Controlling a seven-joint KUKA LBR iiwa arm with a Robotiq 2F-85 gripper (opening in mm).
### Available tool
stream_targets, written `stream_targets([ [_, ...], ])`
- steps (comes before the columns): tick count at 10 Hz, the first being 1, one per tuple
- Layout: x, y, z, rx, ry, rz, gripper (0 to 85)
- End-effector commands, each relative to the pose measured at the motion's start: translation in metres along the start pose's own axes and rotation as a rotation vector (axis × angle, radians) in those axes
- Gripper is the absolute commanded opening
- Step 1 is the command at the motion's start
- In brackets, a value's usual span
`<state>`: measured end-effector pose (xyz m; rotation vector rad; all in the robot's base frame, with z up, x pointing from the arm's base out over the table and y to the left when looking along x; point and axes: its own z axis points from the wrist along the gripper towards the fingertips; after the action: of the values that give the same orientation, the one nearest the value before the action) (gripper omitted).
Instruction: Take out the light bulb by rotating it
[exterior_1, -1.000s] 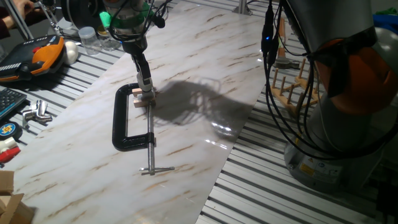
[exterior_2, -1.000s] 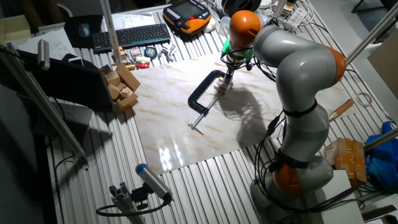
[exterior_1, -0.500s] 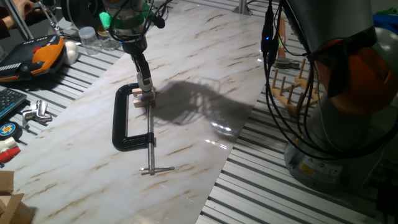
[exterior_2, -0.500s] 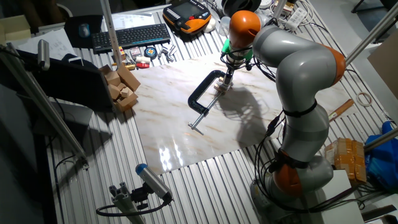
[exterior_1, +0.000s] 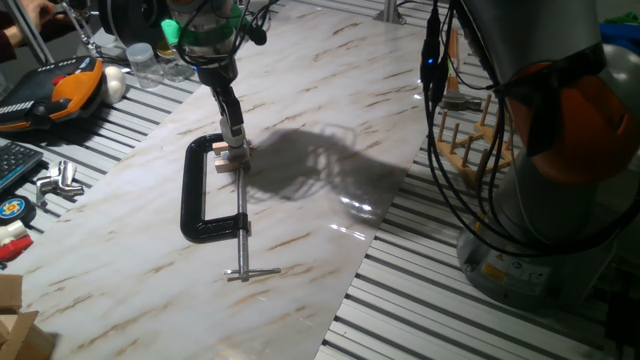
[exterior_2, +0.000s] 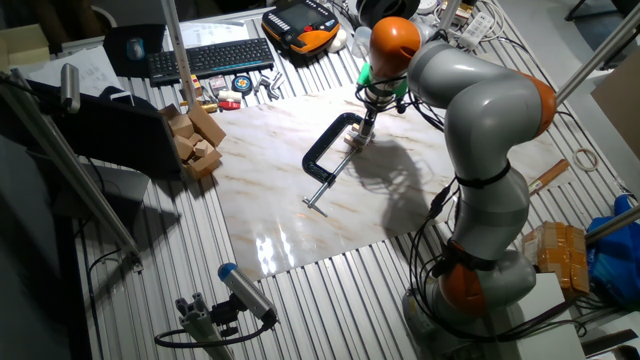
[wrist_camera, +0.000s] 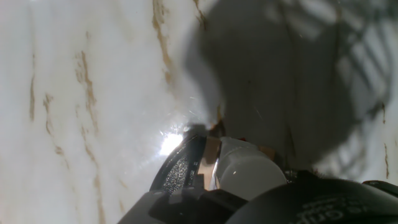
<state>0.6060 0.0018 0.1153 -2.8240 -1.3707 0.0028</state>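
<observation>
The light bulb shows in the hand view as a frosted white round shape close to the camera. The black C-clamp's frame shows to its left, past a strip of wood. In the fixed views my gripper points down onto a small wooden block, which is held in a black C-clamp lying on the marble board. The fingers stand open and hide the bulb in both fixed views.
An orange-and-black tool, a white ball and clear jars lie beyond the board's far left edge. A wooden peg rack stands at the right. A keyboard and a wooden block stack show left of the board.
</observation>
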Motion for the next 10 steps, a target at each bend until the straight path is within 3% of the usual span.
stream_targets([
  [1, -0.0002, -0.0002, 0.0000, -0.001, 0.001, -0.002, 51.0],
  [6, -0.0010, -0.0008, 0.0005, -0.007, 0.004, -0.013, 51.0],
  [8, -0.0012, -0.0011, 0.0006, -0.020, 0.007, -0.014, 17.0],
  [9, -0.0014, -0.0012, 0.0003, -0.024, 0.009, -0.014, 17.0],
  [10, -0.0015, -0.0012, 0.0001, -0.024, 0.009, -0.014, 0.0],
])
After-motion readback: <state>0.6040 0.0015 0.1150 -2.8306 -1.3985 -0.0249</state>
